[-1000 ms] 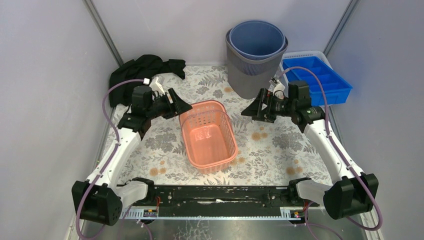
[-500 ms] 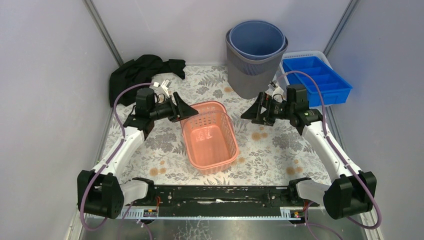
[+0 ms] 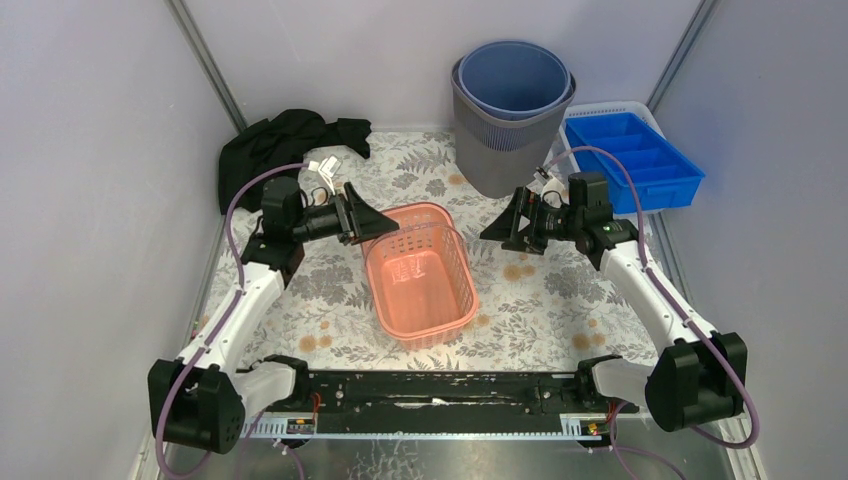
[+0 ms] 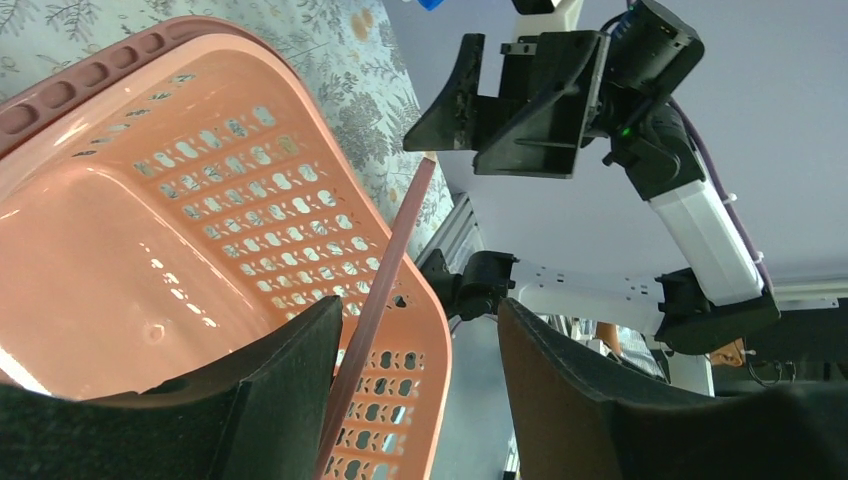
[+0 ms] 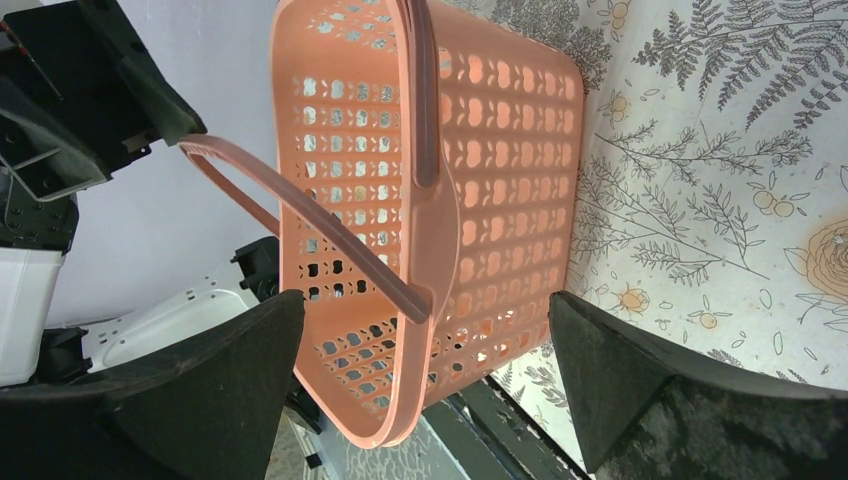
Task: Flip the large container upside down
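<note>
The large container is a pink perforated basket (image 3: 420, 275) standing upright in the middle of the table, its mouth facing up. My left gripper (image 3: 366, 218) is at its far left corner. In the left wrist view the left gripper (image 4: 418, 305) is open above the rim, and the raised handle (image 4: 385, 270) runs between the fingers, close against the left finger (image 4: 290, 370). My right gripper (image 3: 500, 222) hangs open to the right of the basket and apart from it. The right wrist view shows the right gripper (image 5: 425, 297) wide open, facing the basket (image 5: 480, 150) side on.
A grey bin (image 3: 505, 140) with a blue bucket (image 3: 515, 80) nested inside stands at the back. A blue compartment tray (image 3: 640, 155) lies at the back right. Black cloth (image 3: 280, 145) is heaped at the back left. Walls close in on both sides.
My left gripper has swung right and a little nearer, over the basket's far left corner, and its jaws have shifted slightly. My right gripper has come down a little.
</note>
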`<act>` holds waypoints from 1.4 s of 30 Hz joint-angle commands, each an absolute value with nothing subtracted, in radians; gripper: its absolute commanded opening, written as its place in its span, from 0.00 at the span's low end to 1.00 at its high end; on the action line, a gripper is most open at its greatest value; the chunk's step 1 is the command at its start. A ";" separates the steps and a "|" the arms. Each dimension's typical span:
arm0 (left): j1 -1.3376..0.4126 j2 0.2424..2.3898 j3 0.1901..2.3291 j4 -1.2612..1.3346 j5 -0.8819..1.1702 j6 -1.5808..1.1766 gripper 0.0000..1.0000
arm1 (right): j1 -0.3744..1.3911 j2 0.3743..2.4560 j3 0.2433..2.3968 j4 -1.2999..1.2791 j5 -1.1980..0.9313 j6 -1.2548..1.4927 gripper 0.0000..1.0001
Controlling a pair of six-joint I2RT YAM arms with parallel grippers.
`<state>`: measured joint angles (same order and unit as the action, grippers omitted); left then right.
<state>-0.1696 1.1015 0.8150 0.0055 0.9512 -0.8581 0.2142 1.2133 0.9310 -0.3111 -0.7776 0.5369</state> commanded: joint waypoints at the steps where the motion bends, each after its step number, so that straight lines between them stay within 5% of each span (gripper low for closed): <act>1: -0.176 1.076 0.850 0.063 1.016 -0.891 0.66 | 0.221 1.219 0.927 -0.261 -0.796 0.547 0.99; 42: -0.432 0.847 0.702 0.066 0.906 -1.027 0.71 | 0.222 1.244 0.943 -0.281 -0.780 0.527 0.99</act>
<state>-0.3992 0.8608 0.7517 0.0761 0.9344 -1.0157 0.2146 1.2411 0.9241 -0.2951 -0.7765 0.5468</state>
